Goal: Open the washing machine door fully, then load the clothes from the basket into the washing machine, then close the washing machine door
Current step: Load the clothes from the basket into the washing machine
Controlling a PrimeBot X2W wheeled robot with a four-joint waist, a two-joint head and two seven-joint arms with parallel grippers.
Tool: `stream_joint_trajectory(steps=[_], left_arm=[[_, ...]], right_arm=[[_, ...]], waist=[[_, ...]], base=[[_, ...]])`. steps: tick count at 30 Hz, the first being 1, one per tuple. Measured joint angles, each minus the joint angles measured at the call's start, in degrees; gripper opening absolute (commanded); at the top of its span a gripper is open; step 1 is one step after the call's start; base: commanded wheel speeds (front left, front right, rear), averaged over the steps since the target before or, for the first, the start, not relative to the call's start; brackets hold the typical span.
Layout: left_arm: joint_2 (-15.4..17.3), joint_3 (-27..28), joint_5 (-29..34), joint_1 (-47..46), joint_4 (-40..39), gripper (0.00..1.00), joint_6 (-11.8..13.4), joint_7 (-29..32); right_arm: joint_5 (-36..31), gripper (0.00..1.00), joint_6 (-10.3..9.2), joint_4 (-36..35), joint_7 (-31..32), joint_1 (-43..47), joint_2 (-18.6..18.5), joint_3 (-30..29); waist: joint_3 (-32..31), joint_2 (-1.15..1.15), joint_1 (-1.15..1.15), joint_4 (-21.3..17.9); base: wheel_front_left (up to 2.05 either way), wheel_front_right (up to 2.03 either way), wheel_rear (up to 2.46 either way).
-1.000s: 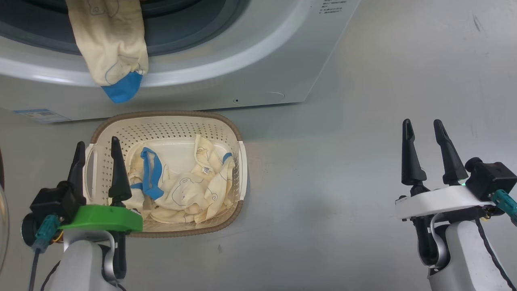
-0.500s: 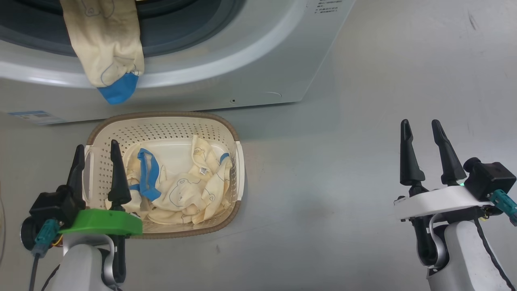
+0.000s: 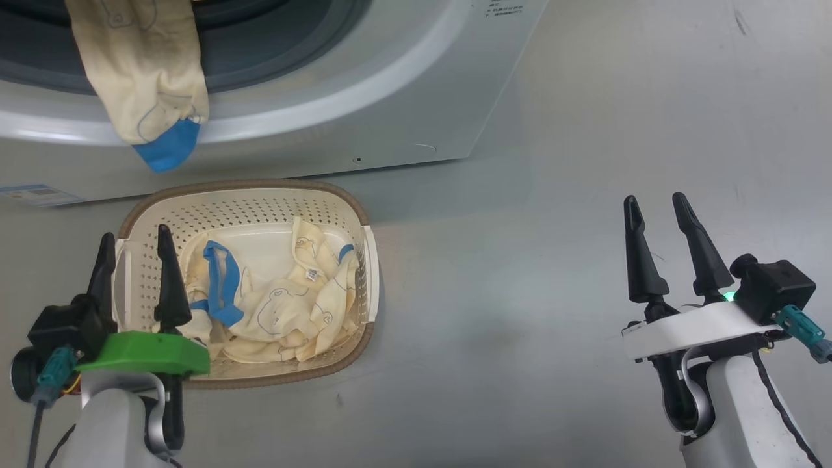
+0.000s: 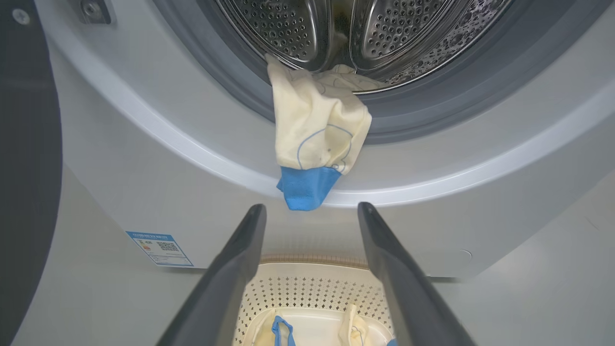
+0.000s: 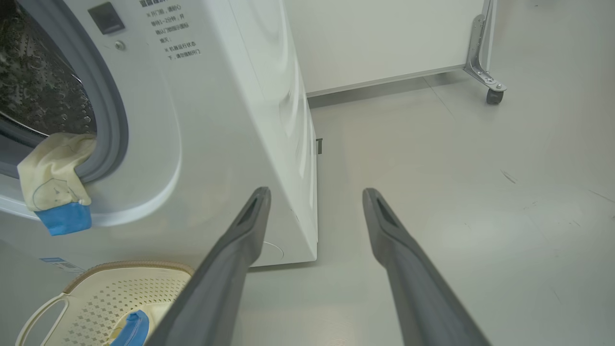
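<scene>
The washing machine (image 3: 390, 97) stands open, its steel drum (image 4: 384, 33) bare to view. The dark rim of the washing machine door (image 4: 26, 168) stands swung out at the left. One of the clothes (image 3: 140, 84) hangs out over the opening's lip, blue cuff down. More clothes (image 3: 279, 305) lie crumpled in the basket (image 3: 260, 195) on the floor before the machine. My left gripper (image 3: 134, 234) hovers open over the basket's left handle, holding nothing. My right gripper (image 3: 654, 198) is open and empty, well right of the basket over bare floor.
Grey floor (image 3: 552, 292) spreads to the right of the machine. A white wall panel on a castor (image 5: 492, 93) stands behind, far right. A blue label sticker (image 4: 161, 247) marks the machine's lower front.
The whole head view has slid left, so the camera has moved. Both arms keep their pose and both grippers stay open. The clothes lie as before.
</scene>
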Motion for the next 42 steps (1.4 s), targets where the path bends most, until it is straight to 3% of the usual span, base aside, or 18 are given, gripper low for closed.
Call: stream_joint_trajectory(steps=[26,42], left_arm=[[5.46,3.67,0.16,-15.7,10.22,1.0,1.48,3.28],[7.15,4.78,-0.52,-22.4,18.12,1.0,-0.45,2.05]], right_arm=[[0.52,1.0,0.0,-1.01,0.0,-1.69,0.01,0.99],[-0.01,1.0,0.0,-1.25,0.0,-3.43,0.01,0.99]], waist=[[6.01,0.0,0.0,-5.61],[8.83,0.0,0.0,-7.16]], base=[[0.0,0.0,0.0],[0.0,0.0,0.0]])
